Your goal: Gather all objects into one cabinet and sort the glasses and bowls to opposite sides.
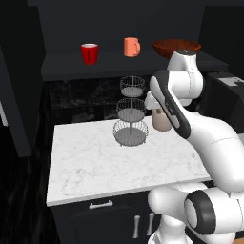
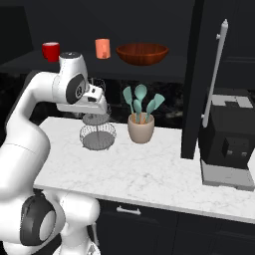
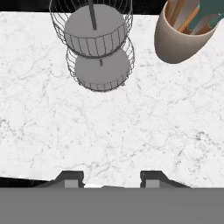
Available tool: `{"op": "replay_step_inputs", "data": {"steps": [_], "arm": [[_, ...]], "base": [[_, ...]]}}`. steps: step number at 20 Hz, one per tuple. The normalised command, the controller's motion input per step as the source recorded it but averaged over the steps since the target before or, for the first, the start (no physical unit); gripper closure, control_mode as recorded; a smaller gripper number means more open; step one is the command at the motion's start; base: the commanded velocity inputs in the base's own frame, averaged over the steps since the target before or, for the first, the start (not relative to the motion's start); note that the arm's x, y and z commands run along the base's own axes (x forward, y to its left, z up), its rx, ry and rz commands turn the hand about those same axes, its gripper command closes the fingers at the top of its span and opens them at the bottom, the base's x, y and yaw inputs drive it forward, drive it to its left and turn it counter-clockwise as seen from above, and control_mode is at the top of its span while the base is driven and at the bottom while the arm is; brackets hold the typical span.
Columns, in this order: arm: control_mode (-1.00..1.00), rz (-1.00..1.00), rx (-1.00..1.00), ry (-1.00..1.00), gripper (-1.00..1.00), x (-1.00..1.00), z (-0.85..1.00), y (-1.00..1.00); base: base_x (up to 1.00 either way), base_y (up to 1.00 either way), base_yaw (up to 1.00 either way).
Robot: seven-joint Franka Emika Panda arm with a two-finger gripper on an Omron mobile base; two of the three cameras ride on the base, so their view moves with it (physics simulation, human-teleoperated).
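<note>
Three items sat on the cabinet shelf (image 1: 62,71): mug (image 1: 89,53) at nine o'clock, cup (image 1: 131,46) centre, bowl (image 1: 176,47) at three o'clock; pincer (image 3: 111,178) gaped empty above the worktop (image 3: 131,127).

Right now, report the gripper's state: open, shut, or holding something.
Gripper: open and holding nothing, its fingertips apart over the bare marble counter.

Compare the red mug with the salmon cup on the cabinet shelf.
The red mug is glossy deep red; the salmon cup is matte pale orange. The mug stands left of the cup and looks wider. The cup's handle shows on its right; the mug's shows on its left. Both stand upright.
</note>
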Motion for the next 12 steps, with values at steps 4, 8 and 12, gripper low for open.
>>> {"op": "replay_step_inputs", "data": {"steps": [4, 8, 12], "arm": [[-1.0, -0.02, 0.0, 0.0, -1.0, -0.35, 0.0, 0.0], [-1.0, -0.03, 0.0, -0.1, -1.0, -0.98, 0.0, 0.0], [-1.0, -0.06, 0.0, 0.0, -1.0, -1.0, 0.1, 0.0]], "base": [[0.0, 0.0, 0.0], [0.0, 0.0, 0.0], [0.0, 0.0, 0.0]]}}
